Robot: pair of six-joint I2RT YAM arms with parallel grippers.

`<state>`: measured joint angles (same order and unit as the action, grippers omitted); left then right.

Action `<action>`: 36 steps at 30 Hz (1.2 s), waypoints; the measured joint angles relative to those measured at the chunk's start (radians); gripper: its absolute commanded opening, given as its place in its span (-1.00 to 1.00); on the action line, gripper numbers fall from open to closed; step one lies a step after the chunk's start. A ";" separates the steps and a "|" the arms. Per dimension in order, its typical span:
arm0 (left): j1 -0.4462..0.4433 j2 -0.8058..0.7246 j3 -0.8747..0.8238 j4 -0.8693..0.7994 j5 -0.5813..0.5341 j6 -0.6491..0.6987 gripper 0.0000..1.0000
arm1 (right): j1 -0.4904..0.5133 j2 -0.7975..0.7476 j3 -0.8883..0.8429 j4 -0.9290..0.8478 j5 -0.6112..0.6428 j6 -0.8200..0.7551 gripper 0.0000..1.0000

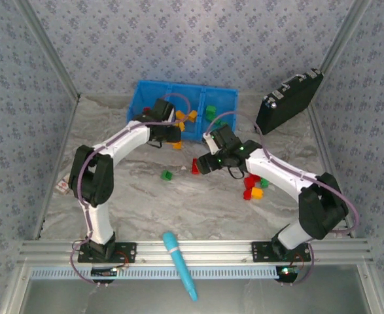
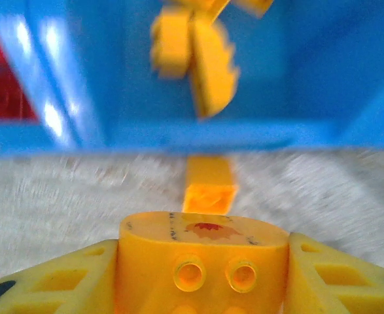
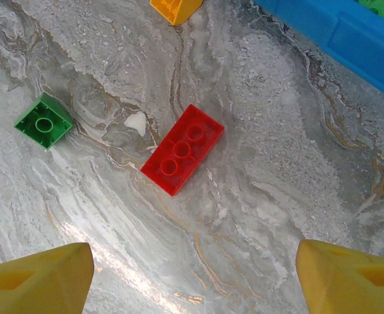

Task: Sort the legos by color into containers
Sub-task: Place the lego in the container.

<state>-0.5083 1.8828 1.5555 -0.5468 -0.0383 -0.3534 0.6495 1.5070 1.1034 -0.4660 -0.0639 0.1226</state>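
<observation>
The containers (image 1: 226,98), three compartments of one blue bin, stand at the far middle of the table (image 1: 113,196). Red lies in the left one, yellow in the middle and green in the right, so each colour has its home. A black case (image 1: 288,99) leans at the far right, out of the way.

The left gripper (image 2: 201,252) hangs just short of the bin's near wall. Its fingers press both sides of a yellow brick (image 2: 203,229), and it faces the yellow compartment, probably to drop the brick there. The right gripper (image 3: 192,254) hovers over the table with fingers wide apart and nothing between them, probably lining up on a red brick (image 3: 182,149) lying flat below.

A cyan tool (image 1: 180,261) lies at the near edge, clear of the work. The remaining legos (image 1: 254,186) cluster beside the right arm. A green brick (image 3: 44,121) sits left of the red one. An orange brick (image 2: 209,190) lies on the table between the left gripper and the wall.
</observation>
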 measured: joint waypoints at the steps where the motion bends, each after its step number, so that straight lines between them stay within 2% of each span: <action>1: -0.006 0.000 0.036 0.003 0.000 0.000 -0.06 | 0.000 -0.011 -0.007 0.003 0.000 0.000 0.66; 6: -0.014 0.063 0.208 0.049 -0.031 0.001 -0.05 | -0.011 -0.064 -0.055 0.022 -0.005 0.005 0.66; 14: -0.008 0.365 0.459 0.067 -0.086 0.018 -0.04 | -0.062 -0.150 -0.092 0.044 -0.039 0.027 0.68; 19: -0.008 0.473 0.553 0.018 -0.094 0.039 0.05 | -0.096 -0.182 -0.122 0.072 -0.069 0.027 0.69; 26: -0.008 0.489 0.637 -0.002 -0.101 0.065 0.46 | -0.147 -0.165 -0.155 0.105 -0.119 0.027 0.68; 33: -0.010 0.471 0.635 -0.018 -0.106 0.100 0.50 | -0.163 -0.161 -0.176 0.137 -0.153 0.031 0.68; 36: -0.014 0.397 0.564 -0.020 -0.113 0.104 0.50 | -0.163 -0.171 -0.189 0.143 -0.158 0.031 0.67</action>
<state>-0.5224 2.2799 2.1193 -0.5671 -0.1513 -0.2493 0.4866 1.3361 0.9142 -0.3225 -0.2218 0.1535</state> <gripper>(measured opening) 0.750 0.839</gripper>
